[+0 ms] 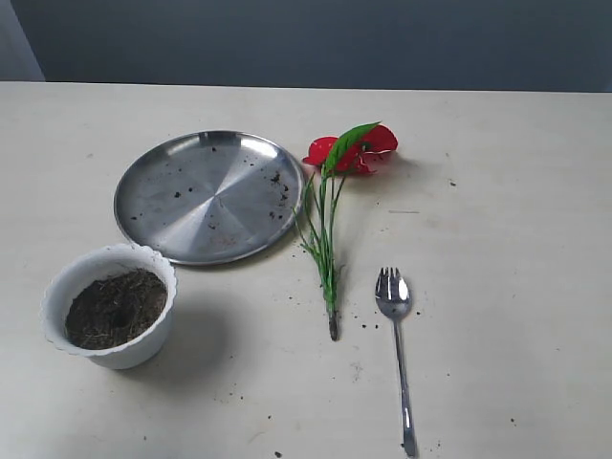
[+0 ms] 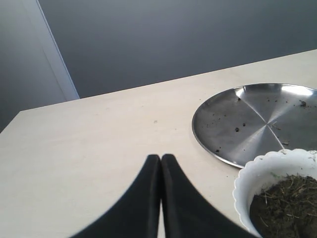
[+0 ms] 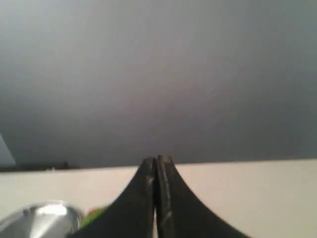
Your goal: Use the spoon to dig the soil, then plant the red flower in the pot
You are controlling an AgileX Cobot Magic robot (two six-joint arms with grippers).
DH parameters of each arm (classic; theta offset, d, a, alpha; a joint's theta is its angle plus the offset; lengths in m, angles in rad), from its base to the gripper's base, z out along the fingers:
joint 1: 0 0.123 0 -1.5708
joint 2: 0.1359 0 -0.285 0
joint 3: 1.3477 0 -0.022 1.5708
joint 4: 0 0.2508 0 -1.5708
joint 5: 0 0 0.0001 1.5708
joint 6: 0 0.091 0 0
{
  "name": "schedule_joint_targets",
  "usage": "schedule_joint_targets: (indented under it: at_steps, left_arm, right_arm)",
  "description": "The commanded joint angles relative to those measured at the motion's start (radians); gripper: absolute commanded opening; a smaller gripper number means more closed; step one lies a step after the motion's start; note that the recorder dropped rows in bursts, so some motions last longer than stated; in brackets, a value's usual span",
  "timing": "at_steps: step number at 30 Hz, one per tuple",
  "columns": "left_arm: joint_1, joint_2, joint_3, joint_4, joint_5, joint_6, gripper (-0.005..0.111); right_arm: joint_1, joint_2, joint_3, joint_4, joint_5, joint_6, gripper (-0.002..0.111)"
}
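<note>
The white scalloped pot (image 1: 67, 287) stands at the front left of the table, filled with dark brown soil (image 1: 116, 308). The red flower (image 1: 356, 151) lies flat near the middle, its green stems running toward the front. To its right lies the silver spoon (image 1: 397, 344), pronged bowl pointing away from the front edge. Neither gripper shows in the exterior view. My left gripper (image 2: 161, 157) is shut and empty, with the pot (image 2: 257, 171) and its soil (image 2: 287, 206) beside it. My right gripper (image 3: 156, 159) is also shut on nothing, above the table.
A wide flat steel plate (image 1: 209, 195) with a few soil specks lies behind the pot and left of the flower; it also shows in the left wrist view as the plate (image 2: 257, 121). Loose soil crumbs dot the table near the stem ends. A dark wall stands behind the table.
</note>
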Motion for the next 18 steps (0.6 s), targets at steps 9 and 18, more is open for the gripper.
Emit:
schedule_joint_targets:
  at_steps: [9, 18]
  left_arm:
    - [-0.002, -0.004, 0.002, -0.001, -0.005, -0.005, 0.0]
    - [-0.002, -0.004, 0.002, -0.001, -0.005, -0.005, 0.0]
  right_arm:
    - [0.194, 0.642, -0.318, -0.047, 0.593, -0.066, -0.001]
    - [0.573, 0.816, -0.318, -0.281, 0.584, 0.406, -0.001]
